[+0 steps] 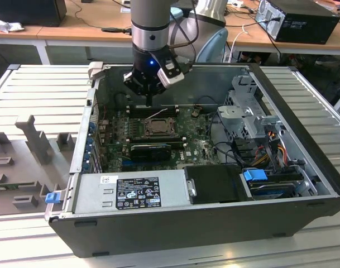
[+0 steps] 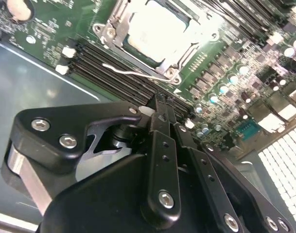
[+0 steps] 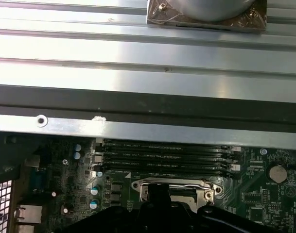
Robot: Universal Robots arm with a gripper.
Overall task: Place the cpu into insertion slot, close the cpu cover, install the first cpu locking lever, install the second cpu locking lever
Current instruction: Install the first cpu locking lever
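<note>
Gripper (image 1: pixel 149 101), fingers pressed together w/ nothing between them, hangs over the memory slots (image 1: pixel 168 107) just past the far edge of the insertion slot (image 2: pixel 172 73) in an open PC case (image 1: pixel 186 223). The cpu (image 1: pixel 157 127) sits in that slot mid-motherboard (image 1: pixel 199 146), cpu cover (image 2: pixel 113 18) down around it. A thin wire lever (image 2: pixel 133 73) runs along the socket's far side.

Green motherboard (image 2: pixel 245 63) — speckled with silver parts, silver-grey cpu (image 2: pixel 155 31), silver cpu cover (image 2: pixel 111 36), black end effector (image 2: pixel 160 102)
</note>
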